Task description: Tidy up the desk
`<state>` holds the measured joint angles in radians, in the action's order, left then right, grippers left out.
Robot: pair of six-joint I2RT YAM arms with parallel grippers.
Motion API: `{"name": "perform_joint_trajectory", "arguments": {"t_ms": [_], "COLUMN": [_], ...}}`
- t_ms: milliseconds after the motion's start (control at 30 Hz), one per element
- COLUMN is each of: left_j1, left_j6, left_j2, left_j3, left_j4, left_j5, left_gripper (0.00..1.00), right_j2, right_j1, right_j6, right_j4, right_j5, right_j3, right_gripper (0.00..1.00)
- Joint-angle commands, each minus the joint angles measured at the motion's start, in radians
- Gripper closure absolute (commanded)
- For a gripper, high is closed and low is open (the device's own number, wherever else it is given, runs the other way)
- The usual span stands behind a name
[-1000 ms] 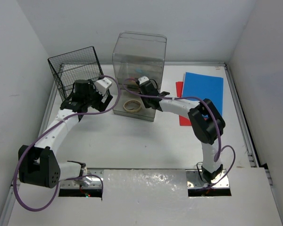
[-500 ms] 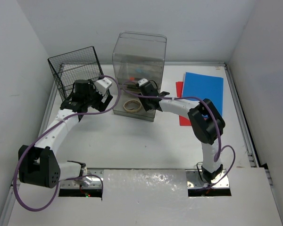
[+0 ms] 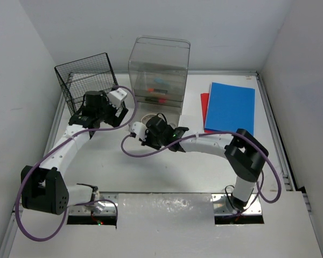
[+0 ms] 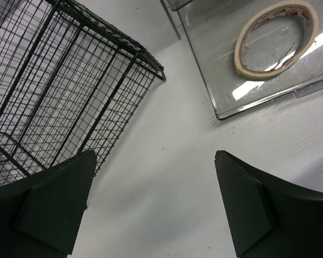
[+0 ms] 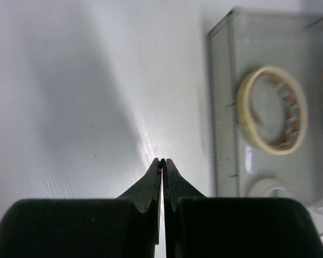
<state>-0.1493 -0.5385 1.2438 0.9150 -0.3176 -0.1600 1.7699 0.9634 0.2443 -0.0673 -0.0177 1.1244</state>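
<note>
The white desk [image 3: 151, 172] carries everything. My left gripper [image 3: 103, 121] is open and empty, hovering over bare desk [image 4: 151, 134] between the black wire basket [image 4: 54, 80] and a pulled-out clear drawer [image 4: 226, 91]. A beige tape roll [image 4: 238, 54] lies in that drawer. My right gripper [image 3: 147, 138] is low over the desk, in front of the clear drawer box [image 3: 160, 64]. Its jaws [image 5: 162, 160] are pressed together with nothing clearly between them. The drawer [image 5: 220, 107] and the tape roll [image 5: 243, 115] lie behind it.
The wire basket [image 3: 86, 80] stands at the back left. A blue folder [image 3: 230, 106] lies on a red one [image 3: 204, 102] at the back right. Small orange and blue items [image 3: 159, 88] sit inside the drawer box. White walls enclose the desk.
My right arm has drawn back from the drawer box and swung left and nearer, with the gripper now low in front of the drawer. The left arm has not moved.
</note>
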Motion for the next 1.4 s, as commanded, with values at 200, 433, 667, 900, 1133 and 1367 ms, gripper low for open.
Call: {"name": "perform_joint_trajectory", "arguments": {"t_ms": [200, 433, 667, 900, 1133, 1367], "left_j1": [0.021, 0.024, 0.024, 0.022, 0.024, 0.024], "left_j6": [0.06, 0.054, 0.049, 0.043, 0.037, 0.032], "left_j2": [-0.018, -0.023, -0.024, -0.02, -0.007, 0.0], "left_j3": [0.002, 0.001, 0.002, 0.002, -0.001, -0.001], "left_j4": [0.08, 0.077, 0.074, 0.074, 0.077, 0.078], "left_j5": [0.08, 0.073, 0.073, 0.071, 0.071, 0.071], "left_gripper": [0.09, 0.09, 0.09, 0.09, 0.09, 0.09], "right_j2": [0.1, 0.221, 0.27, 0.33, 0.413, 0.396], "right_j1": [-0.029, -0.104, -0.187, -0.222, -0.255, -0.255], "right_j6": [0.09, 0.113, 0.157, 0.234, 0.202, 0.158], "right_j4": [0.089, 0.119, 0.3, 0.374, 0.443, 0.509], "right_j5": [0.018, -0.206, -0.307, -0.329, -0.376, -0.254], "right_j3": [-0.052, 0.037, 0.068, 0.13, 0.225, 0.212], "right_gripper": [1.0, 1.0, 1.0, 1.0, 1.0, 1.0]}}
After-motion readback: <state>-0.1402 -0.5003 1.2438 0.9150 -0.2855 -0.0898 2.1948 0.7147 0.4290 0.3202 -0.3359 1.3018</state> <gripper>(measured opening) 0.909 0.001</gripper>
